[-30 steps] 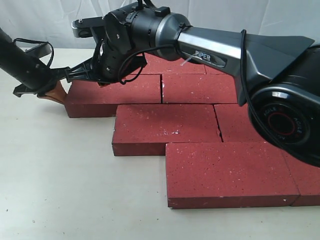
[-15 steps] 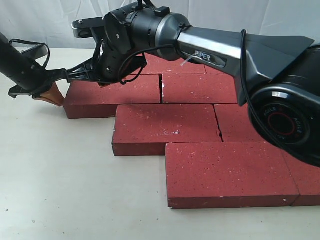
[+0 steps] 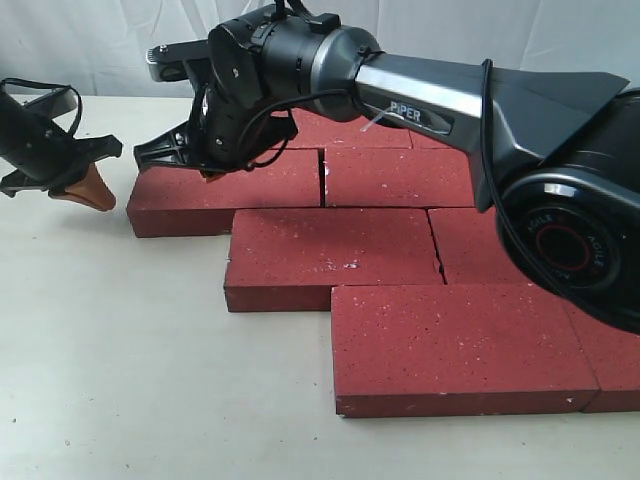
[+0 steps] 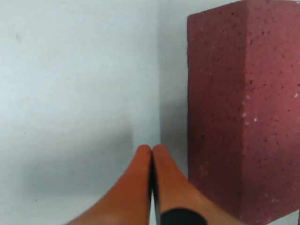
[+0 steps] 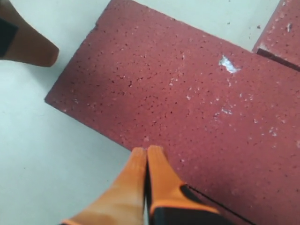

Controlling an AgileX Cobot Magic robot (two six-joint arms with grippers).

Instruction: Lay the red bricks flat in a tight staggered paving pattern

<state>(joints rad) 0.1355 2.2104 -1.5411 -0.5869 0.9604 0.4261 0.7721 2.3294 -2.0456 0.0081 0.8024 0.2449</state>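
While eyeing the right tool (image 5: 146, 151), can see orange tips pressed flat together with nothing between them, over a long edge of the end brick (image 5: 187, 93); can't tell whether actually touching. Same deal at the left tool (image 4: 151, 150): pinched shut, empty, over the bench (image 3: 120, 350) just off that brick's short end, clearly apart from it. Could easily go wrong with a nudge landing off-centre, swinging the brick round and opening up the thin dark seam (image 3: 322, 175) to its neighbour (image 3: 395, 175). Could also end with the two tools clipping each other, being so near. As for the red bricks (image 3: 330, 255): lying flat on the bench in rows stepped sideways, mostly snug, dark red, rough, speckled with little white chips, heavy-looking, so probably needing a firm push.
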